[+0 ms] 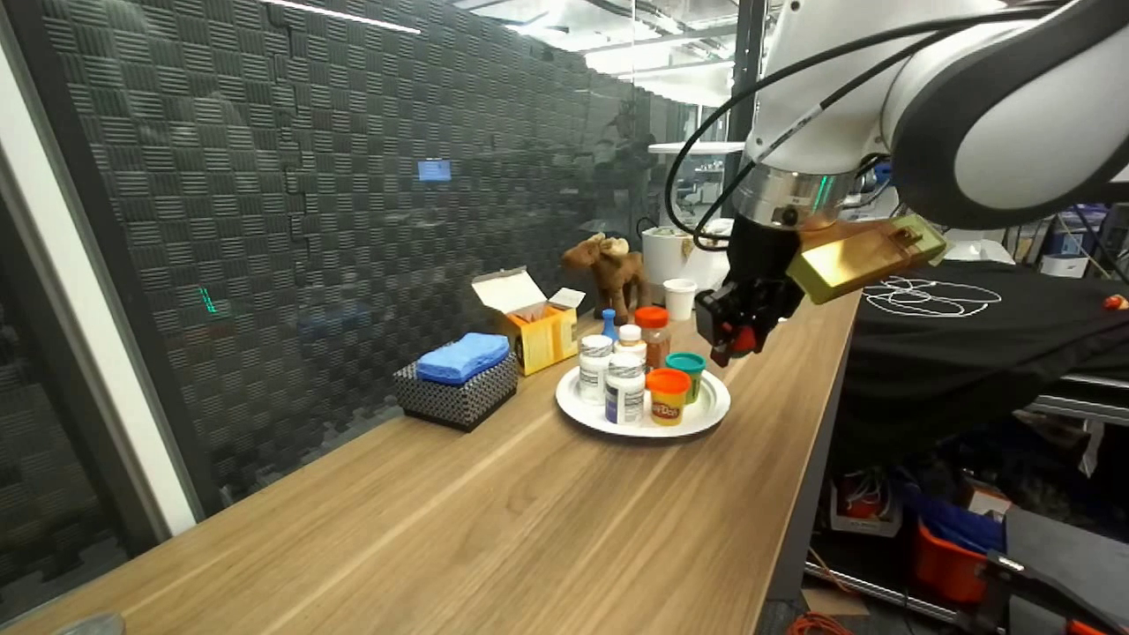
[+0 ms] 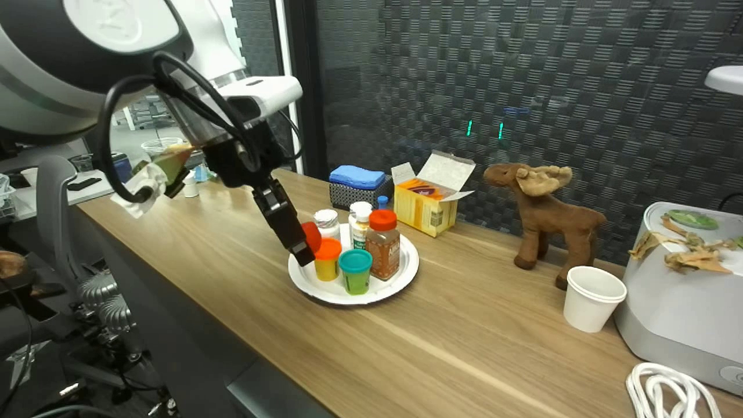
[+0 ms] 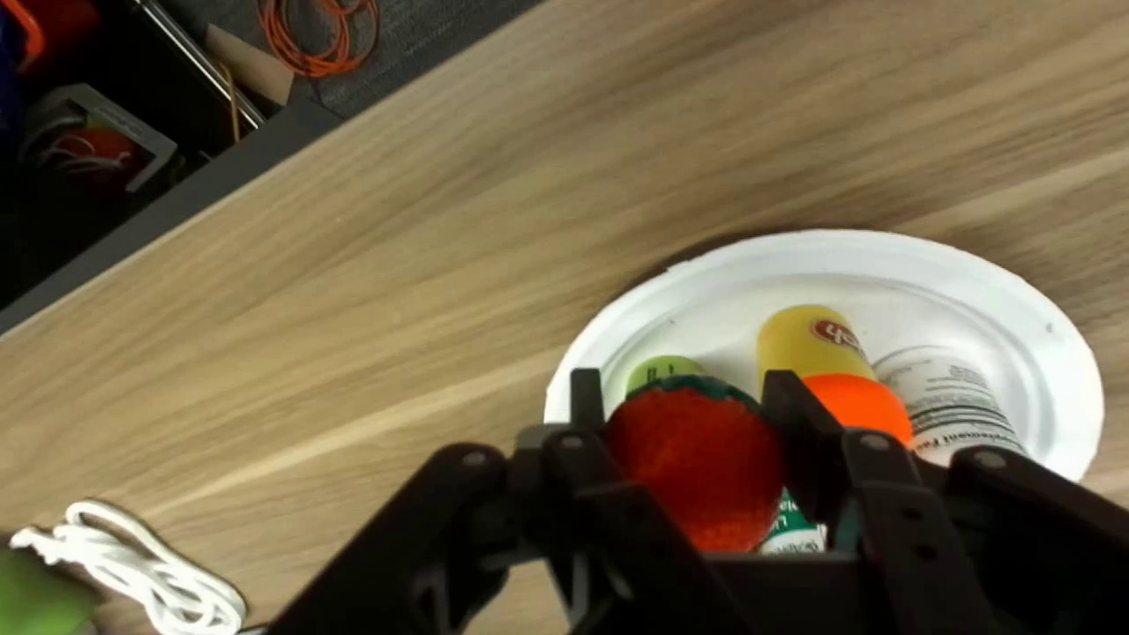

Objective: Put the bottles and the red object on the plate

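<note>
One wooden worktop (image 1: 494,529) carries one round white plate (image 3: 838,251), one pincer (image 3: 686,410) aloft near it. On the plate stand one red-capped brown bottle (image 2: 383,247), three white pill bottles (image 1: 625,392), one orange-lidded Play-Doh tub (image 1: 667,401), one teal-lidded tub (image 2: 356,273); the pincer pinches one red ball (image 3: 701,481).

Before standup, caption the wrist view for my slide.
Gripper holding the red object; white plate with yellow tub and bottles beyond.

Probably a lab: robot arm (image 1: 1005,132) above the jaws, foam panels (image 1: 353,203) beyond them, coiled cable (image 3: 310,62) (bright orange) on the floor (image 3: 423,26) below.
</note>
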Robot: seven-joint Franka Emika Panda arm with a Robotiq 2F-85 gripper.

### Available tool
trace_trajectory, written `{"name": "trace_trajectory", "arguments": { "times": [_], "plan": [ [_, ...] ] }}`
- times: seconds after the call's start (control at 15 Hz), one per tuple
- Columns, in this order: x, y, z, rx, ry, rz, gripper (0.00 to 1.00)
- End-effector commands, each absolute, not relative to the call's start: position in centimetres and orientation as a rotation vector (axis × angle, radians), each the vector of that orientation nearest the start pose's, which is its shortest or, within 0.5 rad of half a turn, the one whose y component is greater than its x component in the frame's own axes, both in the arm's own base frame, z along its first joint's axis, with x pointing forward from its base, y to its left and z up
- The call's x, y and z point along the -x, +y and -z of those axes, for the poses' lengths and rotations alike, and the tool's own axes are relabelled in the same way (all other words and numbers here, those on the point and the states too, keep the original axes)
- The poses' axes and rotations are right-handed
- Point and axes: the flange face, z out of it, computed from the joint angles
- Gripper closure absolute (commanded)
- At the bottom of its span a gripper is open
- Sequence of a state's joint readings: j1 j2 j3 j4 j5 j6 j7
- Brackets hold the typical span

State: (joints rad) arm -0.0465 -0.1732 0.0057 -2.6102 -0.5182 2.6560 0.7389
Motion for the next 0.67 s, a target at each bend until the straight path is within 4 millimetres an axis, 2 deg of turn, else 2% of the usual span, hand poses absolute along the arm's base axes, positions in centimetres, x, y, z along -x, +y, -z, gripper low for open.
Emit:
{"name": "trace_trajectory", "arguments": {
  "times": [0.0,0.33,0.6],
  "plan": [
    [-45.2,-1.7,-31.0,3.22,0.548,0.4,0.76],
    [-46.6,-1.8,-29.1,3.183,0.498,0.301,0.76],
    [-47.9,-1.9,-29.2,3.159,0.465,0.271,0.76]
  ]
}}
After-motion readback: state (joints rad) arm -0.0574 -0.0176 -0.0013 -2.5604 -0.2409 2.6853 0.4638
